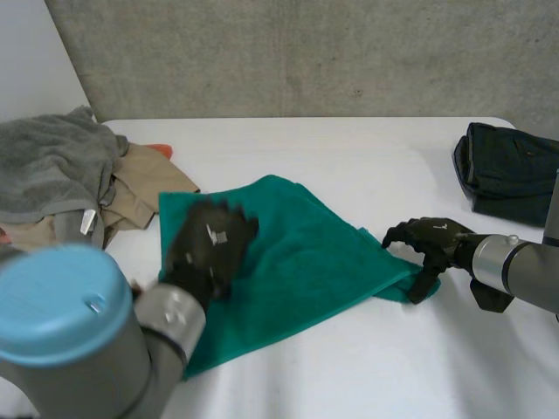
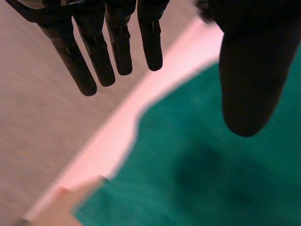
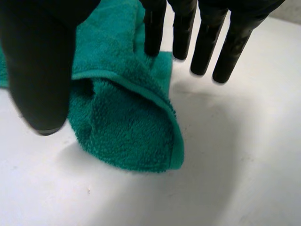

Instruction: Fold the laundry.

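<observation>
Item: green towel (image 1: pixel 306 253), laid flat at the middle of the white table (image 1: pixel 349 148), askew to the table's edges.

Orientation: the long axis is judged to run across the table, from the left hand's side to a doubled-over corner (image 3: pixel 127 127) pointing at the right hand.

Left hand (image 1: pixel 210 244): held above the towel's left part; fingers (image 2: pixel 101 56) straight and spread, nothing gripped.

Right hand (image 1: pixel 432 240): set at the doubled corner; fingers (image 3: pixel 207 47) extended, thumb apart, the cloth not pinched.

Step in hand, as judged: the right corner is to be taken. Both layers should be pinched together near the hem, and the left part pinned flat, so that the fold is carried over square.

Also listed: grey towel (image 1: pixel 52 166) on a beige garment (image 1: pixel 148 179), far left; dark folded garment (image 1: pixel 511 170), far right.
</observation>
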Available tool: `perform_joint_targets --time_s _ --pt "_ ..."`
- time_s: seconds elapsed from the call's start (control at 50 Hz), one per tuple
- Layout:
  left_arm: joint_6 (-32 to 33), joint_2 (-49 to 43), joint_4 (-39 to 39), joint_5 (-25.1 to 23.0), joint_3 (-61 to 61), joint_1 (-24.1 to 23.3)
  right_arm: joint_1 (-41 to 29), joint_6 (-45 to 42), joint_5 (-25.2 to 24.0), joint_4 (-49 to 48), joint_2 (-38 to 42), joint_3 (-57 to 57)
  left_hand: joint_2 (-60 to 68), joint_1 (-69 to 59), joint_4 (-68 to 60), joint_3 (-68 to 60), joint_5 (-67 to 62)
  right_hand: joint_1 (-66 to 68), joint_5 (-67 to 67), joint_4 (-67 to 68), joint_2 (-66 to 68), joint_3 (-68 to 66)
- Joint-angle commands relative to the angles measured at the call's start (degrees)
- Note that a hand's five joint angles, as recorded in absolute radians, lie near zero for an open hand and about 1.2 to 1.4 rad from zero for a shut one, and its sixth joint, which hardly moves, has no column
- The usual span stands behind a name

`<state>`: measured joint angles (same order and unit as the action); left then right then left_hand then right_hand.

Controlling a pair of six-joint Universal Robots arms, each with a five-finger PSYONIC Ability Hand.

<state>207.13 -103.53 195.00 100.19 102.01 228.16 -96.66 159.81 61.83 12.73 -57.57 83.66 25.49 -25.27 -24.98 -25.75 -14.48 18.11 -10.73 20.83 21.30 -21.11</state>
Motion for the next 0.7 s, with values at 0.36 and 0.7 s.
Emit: perform_joint_targets --time_s 0.36,0.7 --pt "-1.3 -11.3 10.0 -1.2 9.1 -1.1 -0.8 -2.1 -0.2 -4.6 -1.8 4.0 7.8 -8.0 -8.3 -7.5 -8.8 42.9 -40.3 40.2 39.8 -39.9" --pt "-0.9 -13.9 11.3 -1.2 5.3 1.6 -0.8 -2.2 -0.3 -4.8 -1.8 4.8 24.9 -25.1 -25.4 -24.7 -25.9 42.9 -40.3 40.2 39.8 -39.9"
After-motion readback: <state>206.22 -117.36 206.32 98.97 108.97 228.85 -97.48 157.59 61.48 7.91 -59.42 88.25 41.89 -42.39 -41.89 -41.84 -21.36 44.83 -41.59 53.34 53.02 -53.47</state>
